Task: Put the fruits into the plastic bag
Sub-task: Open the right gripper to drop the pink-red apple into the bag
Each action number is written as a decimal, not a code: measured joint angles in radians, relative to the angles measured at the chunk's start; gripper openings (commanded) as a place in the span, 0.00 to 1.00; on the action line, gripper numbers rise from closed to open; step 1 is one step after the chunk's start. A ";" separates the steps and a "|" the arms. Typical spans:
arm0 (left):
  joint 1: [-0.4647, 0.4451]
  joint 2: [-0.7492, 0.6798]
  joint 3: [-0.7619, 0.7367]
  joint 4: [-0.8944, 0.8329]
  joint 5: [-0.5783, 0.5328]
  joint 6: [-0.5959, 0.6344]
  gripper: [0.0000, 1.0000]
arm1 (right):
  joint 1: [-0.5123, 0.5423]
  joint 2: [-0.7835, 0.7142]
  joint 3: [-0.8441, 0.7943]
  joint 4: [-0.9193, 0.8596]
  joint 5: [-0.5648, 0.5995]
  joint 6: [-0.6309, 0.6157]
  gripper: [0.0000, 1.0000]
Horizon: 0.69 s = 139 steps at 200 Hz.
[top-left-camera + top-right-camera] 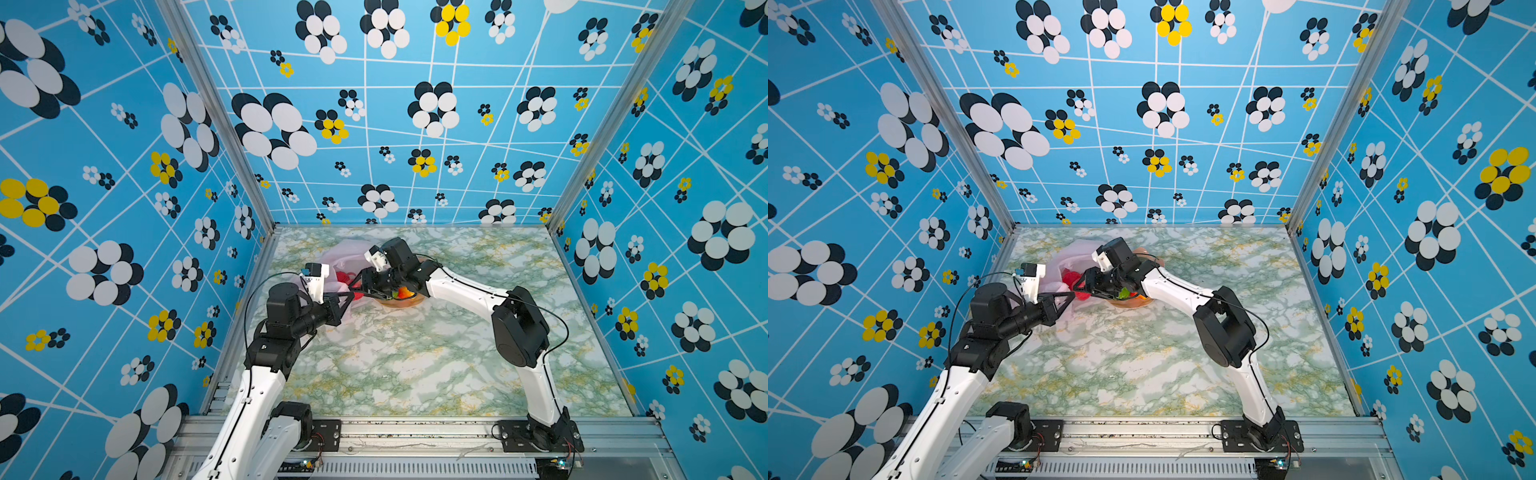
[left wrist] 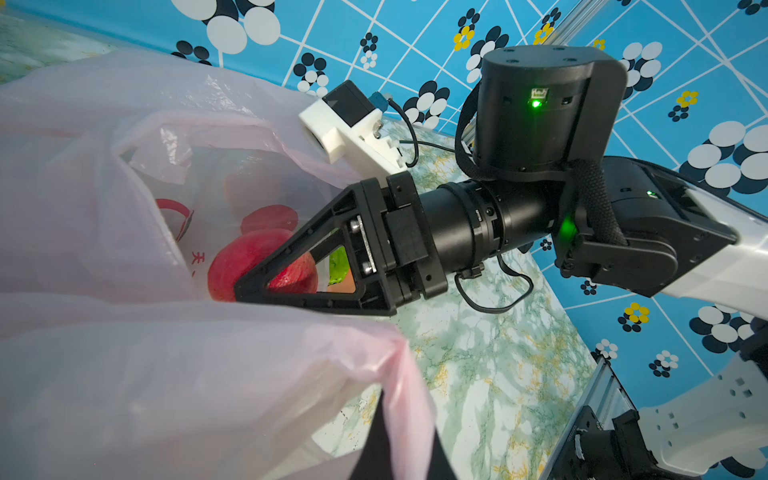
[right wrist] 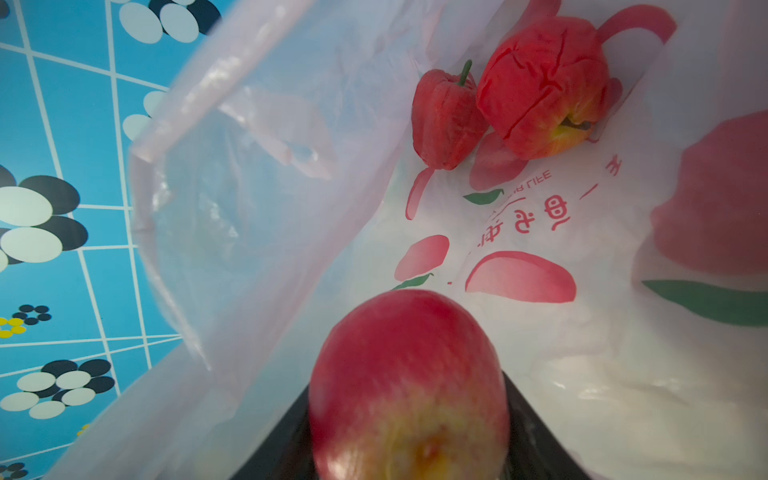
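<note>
Left claw (image 1: 348, 296): pinched shut on plastic bag (image 2: 104, 208) rim, mouth held up.
Right claw (image 1: 356, 289): around red apple (image 3: 409, 353) inside mouth; clamped or loose, cannot tell.
Risks: rim slipping, mouth collapsing; apple rolling onto bench (image 1: 415, 365).

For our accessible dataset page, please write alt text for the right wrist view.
A blurred red apple sits between the black fingers of the right gripper, inside the pink bag. Deeper in lie a cracked apple and a smaller red fruit. A blue patterned wall shows outside.

Robot test booth: aluminium frame (image 1: 218, 116), flower-patterned walls (image 1: 415, 62), marbled tabletop (image 1: 415, 365)
</note>
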 measured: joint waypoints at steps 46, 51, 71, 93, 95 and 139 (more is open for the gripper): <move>0.000 0.000 0.000 0.000 0.000 0.006 0.00 | 0.000 0.037 0.032 -0.002 -0.008 0.002 0.74; 0.000 0.000 0.000 0.000 0.000 0.006 0.00 | 0.000 0.037 0.032 -0.003 -0.009 0.003 0.75; 0.000 0.000 0.000 0.000 0.000 0.006 0.00 | 0.000 0.038 0.034 -0.004 -0.014 0.004 0.92; 0.000 0.000 0.000 0.000 0.000 0.006 0.00 | 0.001 0.038 0.036 -0.003 -0.018 0.008 1.00; 0.000 0.000 0.000 0.000 0.000 0.006 0.00 | 0.001 0.038 0.036 -0.003 -0.018 0.009 1.00; 0.000 0.000 0.000 0.000 0.000 0.006 0.00 | 0.005 0.038 0.036 -0.001 -0.018 0.008 1.00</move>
